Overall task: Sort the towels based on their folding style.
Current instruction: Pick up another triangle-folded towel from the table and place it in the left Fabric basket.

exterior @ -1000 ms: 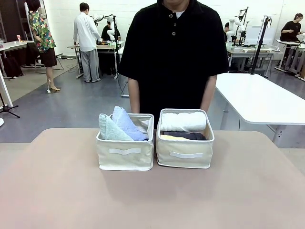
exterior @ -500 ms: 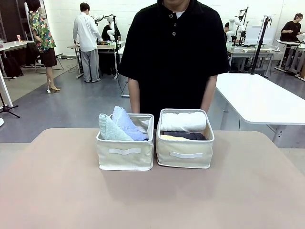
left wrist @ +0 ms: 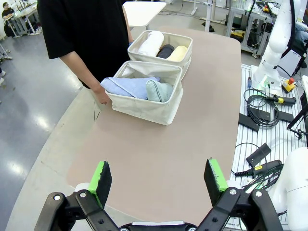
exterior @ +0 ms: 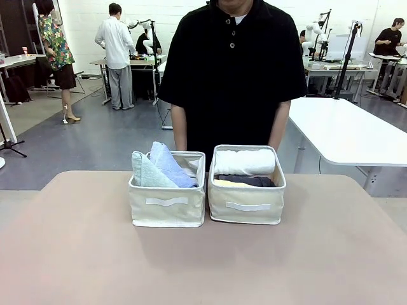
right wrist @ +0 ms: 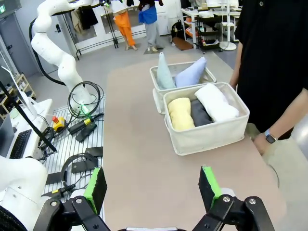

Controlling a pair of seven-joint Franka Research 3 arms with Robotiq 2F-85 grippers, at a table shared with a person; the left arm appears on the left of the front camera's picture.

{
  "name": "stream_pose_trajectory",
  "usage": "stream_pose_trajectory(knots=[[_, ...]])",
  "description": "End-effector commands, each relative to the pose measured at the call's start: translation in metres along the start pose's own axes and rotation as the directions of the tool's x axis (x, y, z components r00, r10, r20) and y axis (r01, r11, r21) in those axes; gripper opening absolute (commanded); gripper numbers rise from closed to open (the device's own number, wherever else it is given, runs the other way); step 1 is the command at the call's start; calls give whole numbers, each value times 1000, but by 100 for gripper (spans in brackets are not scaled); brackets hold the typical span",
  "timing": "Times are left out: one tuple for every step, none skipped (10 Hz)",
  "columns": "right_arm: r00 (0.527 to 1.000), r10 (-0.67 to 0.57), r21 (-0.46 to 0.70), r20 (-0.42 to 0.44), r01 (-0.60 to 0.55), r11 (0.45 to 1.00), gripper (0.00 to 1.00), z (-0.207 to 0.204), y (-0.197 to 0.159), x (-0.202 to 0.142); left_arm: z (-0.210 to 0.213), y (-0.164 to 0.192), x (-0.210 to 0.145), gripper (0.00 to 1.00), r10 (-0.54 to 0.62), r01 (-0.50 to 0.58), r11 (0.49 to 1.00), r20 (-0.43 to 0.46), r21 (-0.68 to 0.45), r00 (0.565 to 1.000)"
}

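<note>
Towels binned by fold, both arms clear.

Triangles, mint towel (exterior: pixel 145 173) and blue towel (exterior: pixel 170 166), in left bin (exterior: pixel 166 210); rolls in right bin (exterior: pixel 247 206), axes crosswise. Left gripper (left wrist: pixel 159 183) and right gripper (right wrist: pixel 152 188) gape empty, well back; bins ahead, neither nearer.

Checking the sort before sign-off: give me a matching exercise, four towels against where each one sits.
Things:
1. mint green towel
2. white towel
3. dark grey towel
4. yellow towel

Places:
A. right bin, on the person's side
B. right bin, middle of the row
C. left bin, beside the periwinkle blue towel
D. right bin, on the robot's side

Pairs: 1-C, 2-A, 3-B, 4-D
</note>
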State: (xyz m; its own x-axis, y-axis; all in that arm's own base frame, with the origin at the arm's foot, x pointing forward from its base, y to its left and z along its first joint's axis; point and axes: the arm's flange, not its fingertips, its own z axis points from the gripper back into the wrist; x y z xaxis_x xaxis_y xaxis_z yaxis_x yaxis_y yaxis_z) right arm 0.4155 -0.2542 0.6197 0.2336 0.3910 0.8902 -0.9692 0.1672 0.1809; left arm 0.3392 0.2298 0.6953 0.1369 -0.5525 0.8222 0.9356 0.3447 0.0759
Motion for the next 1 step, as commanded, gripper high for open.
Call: stream_pose_trajectory(knots=[[1000, 6, -3, -1, -6, 1000, 100, -5, 4, -4, 0, -2, 1, 100, -9, 9, 1000, 14, 2, 1000]])
